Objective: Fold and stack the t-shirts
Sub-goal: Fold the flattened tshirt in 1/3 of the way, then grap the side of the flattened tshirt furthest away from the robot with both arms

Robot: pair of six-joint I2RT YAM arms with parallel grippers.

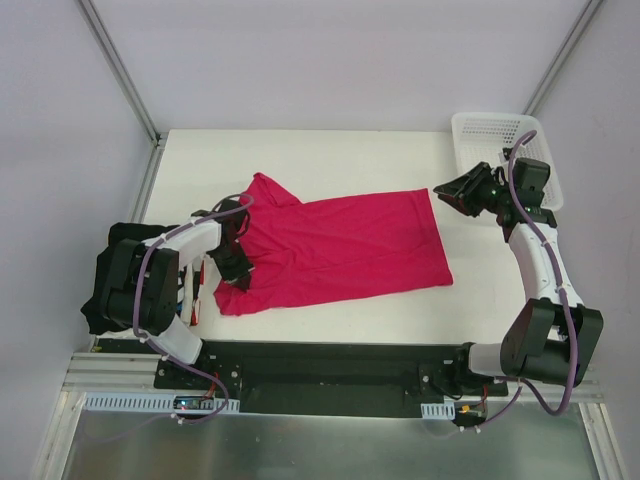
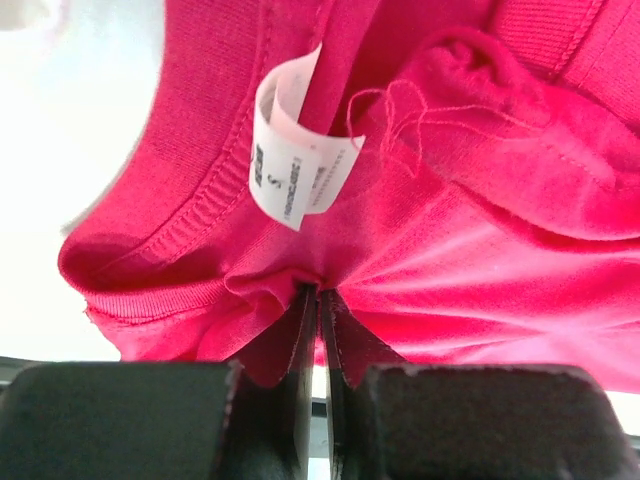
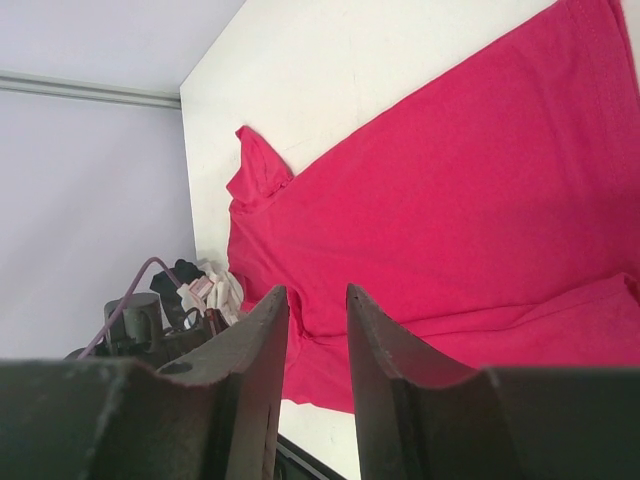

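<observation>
Left wrist: rib-collared crimson t-shirt (image 2: 480,290)

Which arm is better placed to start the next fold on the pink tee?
Left. The left gripper is shut on the crimson t-shirt near its neck label, so it could probably lift a fold straight away. The right gripper hangs open by the basket, off the cloth.

A white table (image 1: 330,150) fills the middle of the cell, its top plain and matte. At its far right corner sits a white plastic lattice basket (image 1: 483,130), set along the right edge. 2 slanted aluminium posts (image 1: 120,72) rise from the back corners against pale grey walls (image 1: 330,60). A white slotted cable duct (image 1: 130,402) runs below the near edge, above a grey metal sheet (image 1: 330,445).
</observation>
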